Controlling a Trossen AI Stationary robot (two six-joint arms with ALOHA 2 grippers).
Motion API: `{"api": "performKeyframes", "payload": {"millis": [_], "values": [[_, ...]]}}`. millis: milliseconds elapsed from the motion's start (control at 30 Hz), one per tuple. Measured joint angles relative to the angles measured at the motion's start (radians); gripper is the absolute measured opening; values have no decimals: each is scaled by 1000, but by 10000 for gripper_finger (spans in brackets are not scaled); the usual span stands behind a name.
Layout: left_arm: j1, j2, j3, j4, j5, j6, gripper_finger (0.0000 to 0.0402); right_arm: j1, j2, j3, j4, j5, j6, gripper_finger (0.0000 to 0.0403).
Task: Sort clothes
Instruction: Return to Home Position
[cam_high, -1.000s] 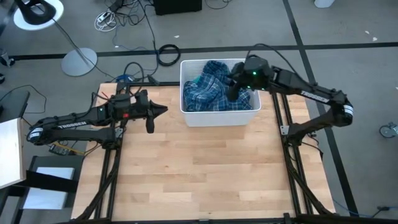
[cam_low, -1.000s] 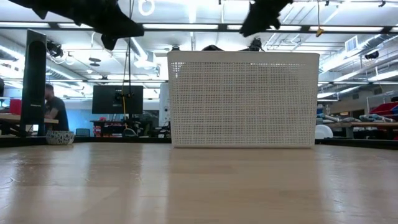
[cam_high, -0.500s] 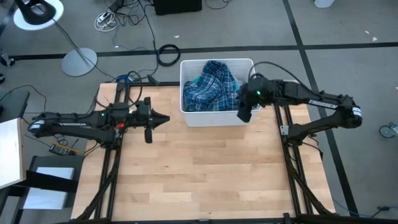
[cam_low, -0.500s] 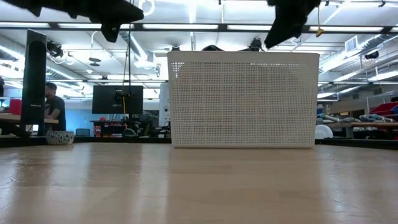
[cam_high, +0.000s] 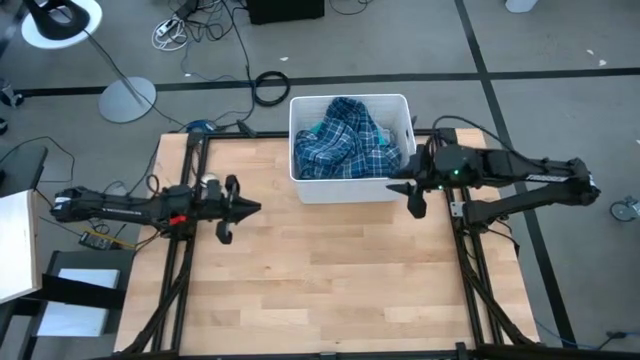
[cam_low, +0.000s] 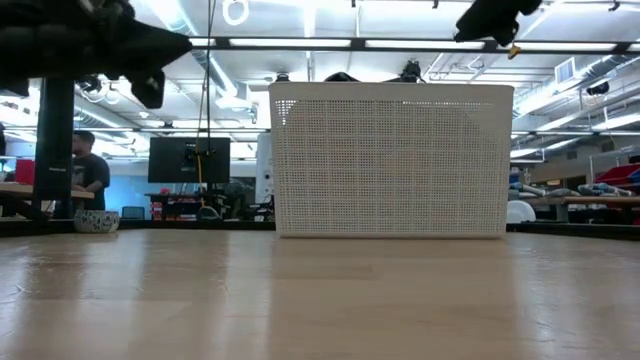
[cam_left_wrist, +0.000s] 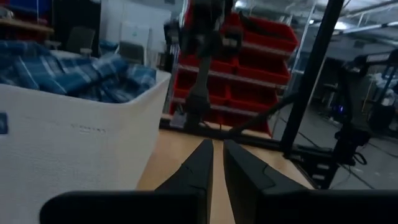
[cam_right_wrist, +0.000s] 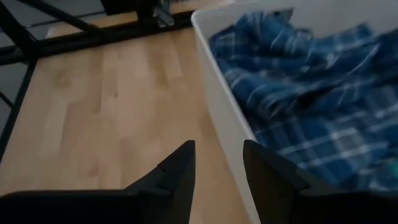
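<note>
Clothes lie heaped in the white bin (cam_high: 350, 188), which stands at the middle of the bench's (cam_high: 320, 280) far edge. On top we see the navy plaid shirt (cam_high: 345, 140), crumpled and reaching up to the bin's rim. A turquoise piece (cam_high: 314, 128) peeks out beside it near the far left corner of the bin.

We find the left gripper (cam_high: 252, 208) above the bench near its left edge, level with the bin's front wall and well apart from it, pointing toward the right side. Its fingers (cam_left_wrist: 199, 168) sit almost together, with only a thin slit between them and nothing in it.

The right gripper (cam_high: 397, 186) hangs just beside the bin's front right corner, outside the wall and over the bench's right edge. Its fingers (cam_right_wrist: 177, 171) stand apart and hold nothing; between them we see bare wood, with the bin's rim (cam_right_wrist: 224, 106) and the plaid cloth (cam_right_wrist: 298, 99) alongside.
</note>
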Motion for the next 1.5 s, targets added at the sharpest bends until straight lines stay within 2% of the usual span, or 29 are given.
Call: {"api": "performKeyframes", "payload": {"millis": [100, 333, 500, 633, 700, 767, 833, 1033, 1367, 1500], "values": [[0, -87, -9, -32, -5, 26, 42, 18, -24, -74, 55, 0, 32, 138], [0, -311, -10, -272, 16, 24, 42, 64, -81, -261, 356, -2, 40, 138], [0, -469, -10, -373, 16, 73, 42, 82, -167, -308, 363, -2, 39, 137], [0, -467, -17, -399, 35, 73, 42, 81, -238, -322, 363, 16, 54, 137], [0, -470, -47, -346, 46, 74, 42, 81, -266, -326, 367, 17, 56, 138], [0, -472, -110, -210, 52, 95, 42, 81, -280, -328, 361, 17, 56, 138], [0, -470, -114, -190, 54, 119, 42, 81, -290, -327, 364, 13, 56, 138], [-1, -466, -114, -345, 57, 54, 42, 81, -291, -327, 363, 10, 55, 138], [-1, -466, -115, -353, 56, 52, 42, 80, -290, -327, 379, 9, 46, 138], [-1, -466, -115, -352, 56, 52, 42, 88, -290, -327, 312, 0, -3, 138]]}}
